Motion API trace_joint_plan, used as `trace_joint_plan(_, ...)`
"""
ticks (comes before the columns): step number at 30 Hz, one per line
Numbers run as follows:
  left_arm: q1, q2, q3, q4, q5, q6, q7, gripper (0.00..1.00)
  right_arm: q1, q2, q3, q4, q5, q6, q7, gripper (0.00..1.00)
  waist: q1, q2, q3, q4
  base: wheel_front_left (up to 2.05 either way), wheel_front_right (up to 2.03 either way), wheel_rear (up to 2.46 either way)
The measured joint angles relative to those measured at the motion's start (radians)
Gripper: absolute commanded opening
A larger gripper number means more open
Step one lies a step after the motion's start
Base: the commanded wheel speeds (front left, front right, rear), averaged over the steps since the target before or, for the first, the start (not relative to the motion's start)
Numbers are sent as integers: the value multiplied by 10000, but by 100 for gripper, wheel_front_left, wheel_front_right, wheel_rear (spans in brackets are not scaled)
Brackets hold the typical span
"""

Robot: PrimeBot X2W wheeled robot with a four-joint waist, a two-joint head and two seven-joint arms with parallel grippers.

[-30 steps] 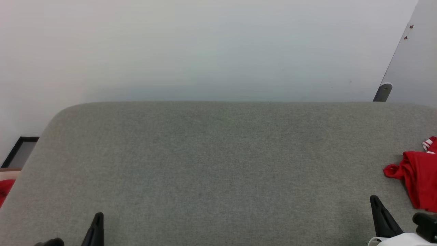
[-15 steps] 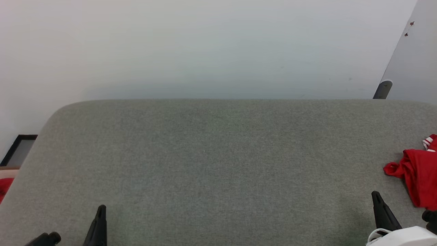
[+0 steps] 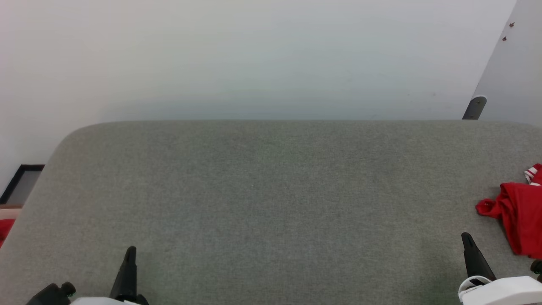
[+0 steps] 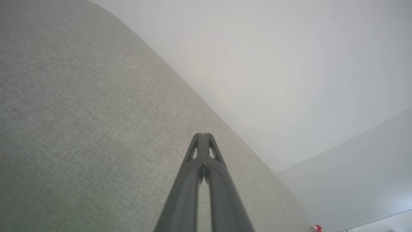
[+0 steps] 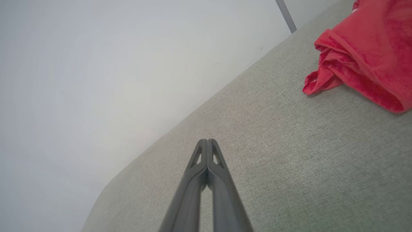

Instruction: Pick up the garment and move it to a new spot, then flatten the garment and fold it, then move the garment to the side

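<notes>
While the garment (image 3: 518,218) lies far right, grey surface (image 3: 271,199) spreads leftward.

Possibly home-like test room: grey upholstered surface (image 3: 271,190), bare white wall (image 3: 254,55).

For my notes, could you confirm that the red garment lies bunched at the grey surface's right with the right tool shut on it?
Not quite: the right tool is shut on nothing, apart from the garment, as the right wrist view shows. The rest is right.

Bright, even, soft light; faint shadows; wrist views w/ wide-angle edge warp.
</notes>
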Motion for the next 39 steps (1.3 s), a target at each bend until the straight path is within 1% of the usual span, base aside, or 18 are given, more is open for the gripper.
trace_joint_plan(19, -407, -322, 121, 86, -1860, 0, 564, 0, -226, 280, -263, -153, 2184, -2, 556, 0, 0, 0, 142, -39, 0, 0, 0)
trace_joint_plan(39, -770, -612, 240, 148, -3513, -2, 1064, 0, -363, 527, -487, -293, 4079, -2, 1072, 0, 0, 0, 290, -82, 0, 0, 0)
